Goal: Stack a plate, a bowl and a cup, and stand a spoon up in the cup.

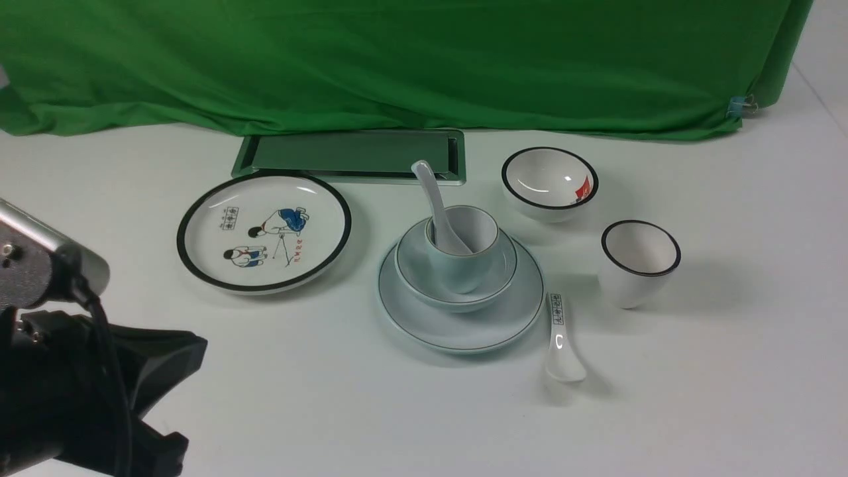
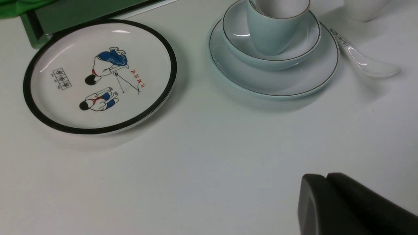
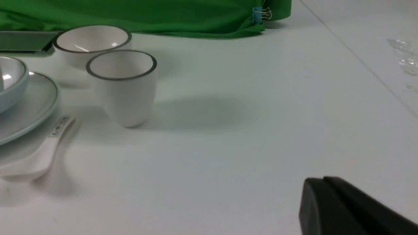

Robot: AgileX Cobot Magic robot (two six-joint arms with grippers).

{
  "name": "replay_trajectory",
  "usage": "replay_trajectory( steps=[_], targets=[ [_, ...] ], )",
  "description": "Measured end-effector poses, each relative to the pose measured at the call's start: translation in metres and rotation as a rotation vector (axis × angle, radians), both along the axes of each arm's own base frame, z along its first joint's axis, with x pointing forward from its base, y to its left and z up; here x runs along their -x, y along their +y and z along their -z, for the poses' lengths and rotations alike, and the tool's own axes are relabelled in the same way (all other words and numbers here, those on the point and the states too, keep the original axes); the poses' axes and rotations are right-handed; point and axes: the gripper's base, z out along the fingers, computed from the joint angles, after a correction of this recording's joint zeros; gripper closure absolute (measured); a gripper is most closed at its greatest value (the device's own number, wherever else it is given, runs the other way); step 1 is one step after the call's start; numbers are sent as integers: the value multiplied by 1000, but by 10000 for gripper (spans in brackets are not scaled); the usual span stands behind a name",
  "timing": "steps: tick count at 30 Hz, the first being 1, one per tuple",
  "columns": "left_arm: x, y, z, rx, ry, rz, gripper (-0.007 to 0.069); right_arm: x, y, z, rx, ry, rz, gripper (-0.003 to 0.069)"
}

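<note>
Stack, centre table: plate (image 1: 464, 331) is carrying bowl (image 1: 414, 281), bowl is cradling cup (image 1: 464, 265), spoon (image 1: 434, 199) is leaning inside the cup, so each piece is nesting steadily.

Left gripper (image 2: 326, 178) and right gripper (image 3: 325, 179): both sitting clenched, empty, well apart from the stack.

Nearby: cartoon plate (image 1: 264, 230), black-rimmed bowl (image 1: 550, 182), tall cup (image 1: 639, 265), printed spoon (image 1: 562, 341) just beside the plate; nothing is blocking.
</note>
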Motion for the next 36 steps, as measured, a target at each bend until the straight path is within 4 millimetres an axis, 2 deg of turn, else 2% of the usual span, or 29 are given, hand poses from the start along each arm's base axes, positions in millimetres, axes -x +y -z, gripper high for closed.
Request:
replay_trajectory(
  steps=[20, 23, 26, 27, 30, 32, 36],
  targets=[
    [-1, 1, 5, -9, -19, -3, 655, 0, 0, 0, 0, 0, 0, 600],
    [1, 7, 17, -33, -128, -22, 655, 0, 0, 0, 0, 0, 0, 589],
    [9, 17, 27, 23, -290, -75, 655, 0, 0, 0, 0, 0, 0, 578],
    [10, 19, 31, 24, -295, -83, 655, 0, 0, 0, 0, 0, 0, 576],
    [29, 34, 42, 99, -529, -168, 655, 0, 0, 0, 0, 1, 0, 566],
    [34, 38, 47, 108, -573, -196, 655, 0, 0, 0, 0, 1, 0, 561],
    [55, 55, 73, 103, -670, -342, 655, 0, 0, 0, 0, 1, 0, 547]
  ],
)
